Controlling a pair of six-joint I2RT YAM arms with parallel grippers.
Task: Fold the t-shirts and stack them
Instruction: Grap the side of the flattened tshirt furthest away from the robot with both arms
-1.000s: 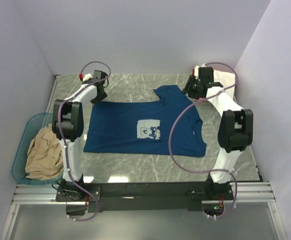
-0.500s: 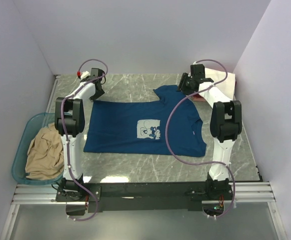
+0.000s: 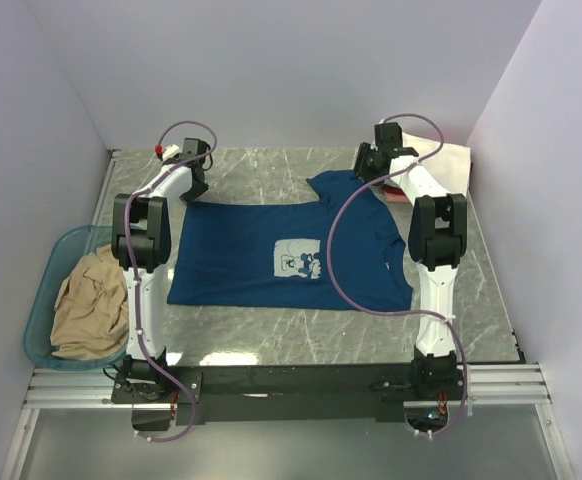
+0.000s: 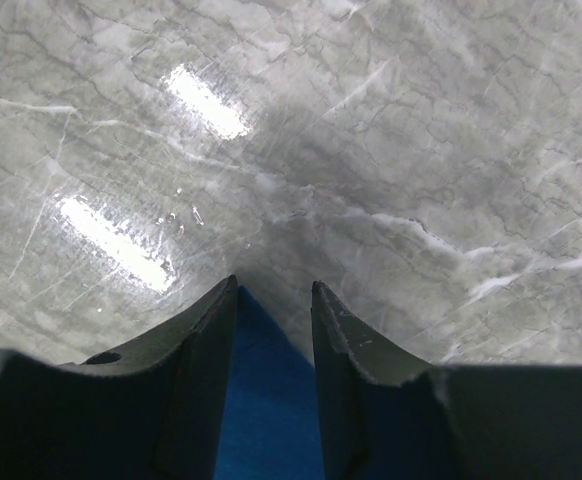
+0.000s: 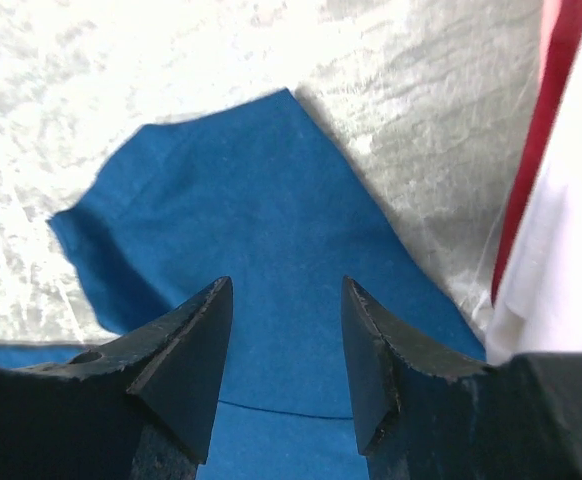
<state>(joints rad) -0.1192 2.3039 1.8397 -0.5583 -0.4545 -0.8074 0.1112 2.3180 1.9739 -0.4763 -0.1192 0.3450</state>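
Navy tee [image 3: 291,255] lies flat mid-worktop [image 3: 271,175], print [image 3: 298,260] unreadable; top and wrist views show left claw [image 4: 274,288] at its far-left corner and right claw [image 5: 286,285] over its sleeve [image 5: 221,200], both half open, empty

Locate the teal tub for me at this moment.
In the top view the tub sits at the table's left edge, just left of the left arm, holding a tan shirt; the navy shirt lies to its right.

The grey marble-patterned table [image 3: 271,330] carries a navy t-shirt [image 3: 271,250] spread flat, print up, across its middle, and a cream shirt [image 3: 453,160] piled with a red shirt [image 5: 556,110] at its far right corner.
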